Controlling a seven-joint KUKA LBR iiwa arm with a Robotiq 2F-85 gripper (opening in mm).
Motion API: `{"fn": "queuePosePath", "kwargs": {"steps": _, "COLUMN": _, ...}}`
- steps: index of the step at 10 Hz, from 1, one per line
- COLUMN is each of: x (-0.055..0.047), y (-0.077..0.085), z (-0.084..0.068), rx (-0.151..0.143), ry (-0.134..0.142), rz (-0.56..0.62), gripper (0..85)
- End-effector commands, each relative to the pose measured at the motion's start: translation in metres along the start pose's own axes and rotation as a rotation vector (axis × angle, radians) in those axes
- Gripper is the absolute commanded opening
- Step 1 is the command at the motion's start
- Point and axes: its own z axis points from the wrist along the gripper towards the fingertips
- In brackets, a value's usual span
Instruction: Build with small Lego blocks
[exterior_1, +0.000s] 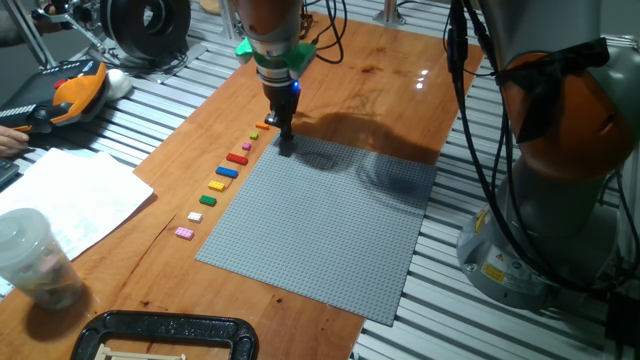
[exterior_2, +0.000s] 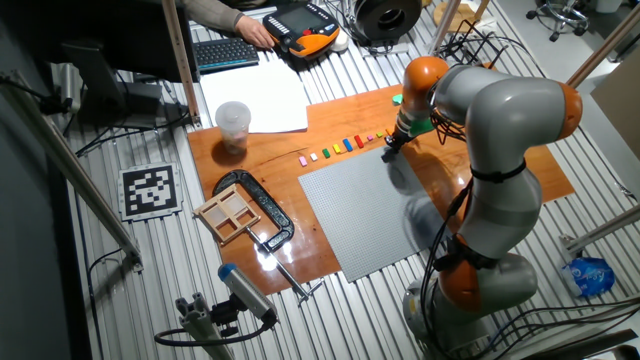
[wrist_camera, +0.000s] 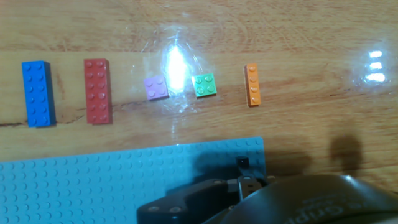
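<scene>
While the claw (exterior_1: 285, 143) presses a dark brick (wrist_camera: 242, 162) onto the baseplate's (exterior_1: 330, 220) corner, jaws closed; open them next, then fetch the orange brick (wrist_camera: 252, 84).

The word "Gripper" can be read on the gripper's body; a black-and-white square marker (exterior_2: 150, 190) lies on the slatted bench.

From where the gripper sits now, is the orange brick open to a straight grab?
Probably yes. The gripper hangs at the baseplate corner, and the orange brick lies alone on bare wood just beyond it, clear of the green brick beside it.
</scene>
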Motion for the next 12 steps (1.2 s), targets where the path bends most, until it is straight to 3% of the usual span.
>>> {"fn": "queuePosePath", "kwargs": {"steps": 1, "x": 0.002, "y": 0.001, "z": -0.001, "rx": 0.0, "ry": 0.009, "rz": 0.001, "gripper": 0.0}}
{"fn": "queuePosePath", "kwargs": {"steps": 7, "x": -0.001, "y": -0.002, "z": -0.015, "rx": 0.007, "ry": 0.037, "rz": 0.012, "gripper": 0.0}}
{"fn": "queuePosePath", "kwargs": {"steps": 10, "x": -0.012, "y": -0.007, "z": -0.021, "rx": 0.008, "ry": 0.037, "rz": 0.007, "gripper": 0.0}}
{"fn": "queuePosePath", "kwargs": {"steps": 11, "x": -0.015, "y": -0.007, "z": -0.025, "rx": 0.015, "ry": 0.039, "rz": 0.007, "gripper": 17.0}}
{"fn": "queuePosePath", "kwargs": {"steps": 12, "x": -0.018, "y": -0.008, "z": -0.026, "rx": 0.016, "ry": 0.036, "rz": 0.007, "gripper": 17.0}}
